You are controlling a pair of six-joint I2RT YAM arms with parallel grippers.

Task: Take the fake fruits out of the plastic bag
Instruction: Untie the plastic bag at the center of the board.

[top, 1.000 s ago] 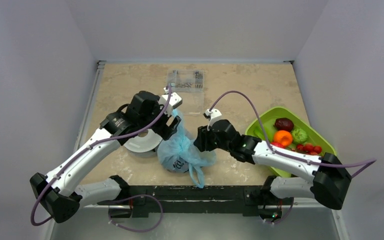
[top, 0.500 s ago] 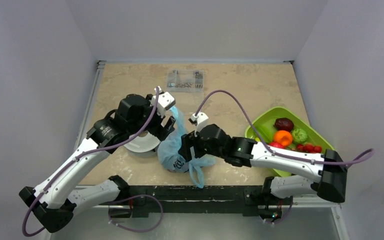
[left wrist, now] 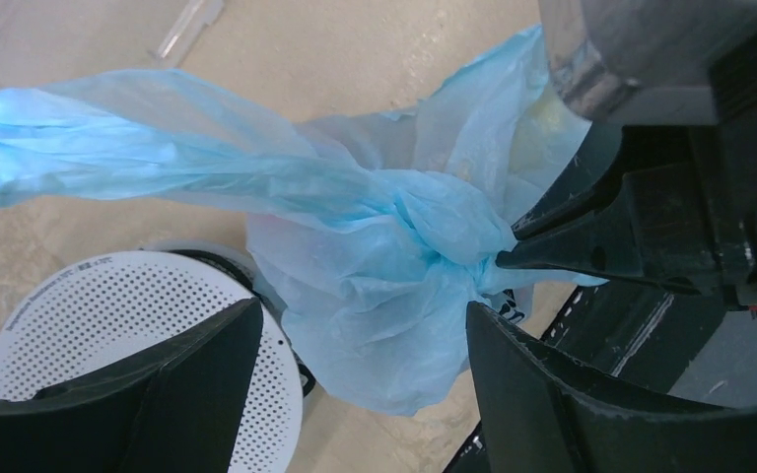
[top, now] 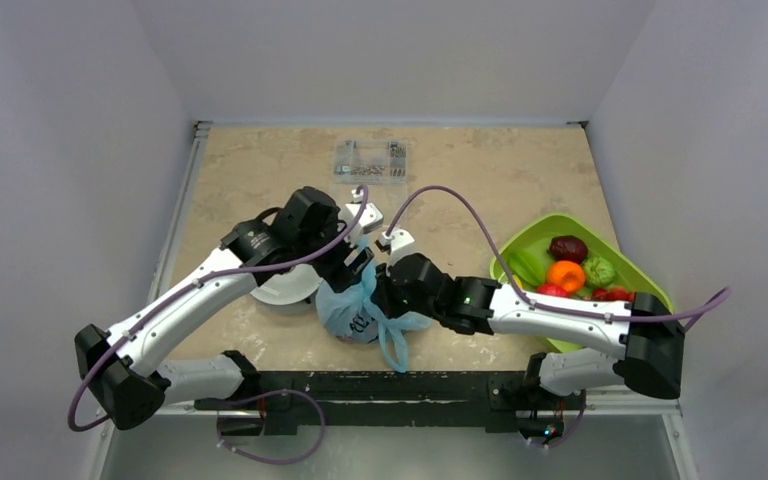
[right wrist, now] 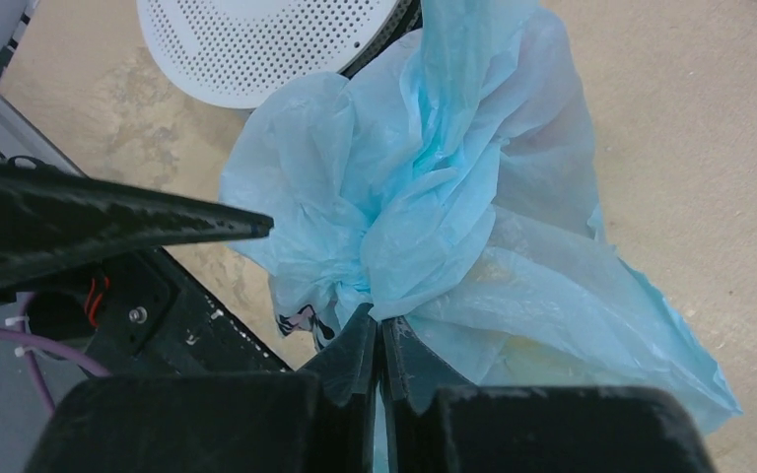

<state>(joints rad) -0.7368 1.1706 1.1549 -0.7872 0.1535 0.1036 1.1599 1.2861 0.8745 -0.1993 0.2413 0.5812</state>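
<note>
Left gripper (left wrist: 360, 315) spread wide, above the plastic bag (right wrist: 434, 197) at the middle of the near edge, just right of the white perforated disc (left wrist: 108, 335). Right gripper (right wrist: 379, 340) clamped shut on a fold of the bunch. Best to close the left on loose film opposite the right pinch, not on the tight gather, then draw apart gently to open the mouth without tearing. Inside, only a pale yellowish patch through the film. Several fake fruits (top: 566, 275) already in the green tray (top: 505, 250) at the right edge.
</note>
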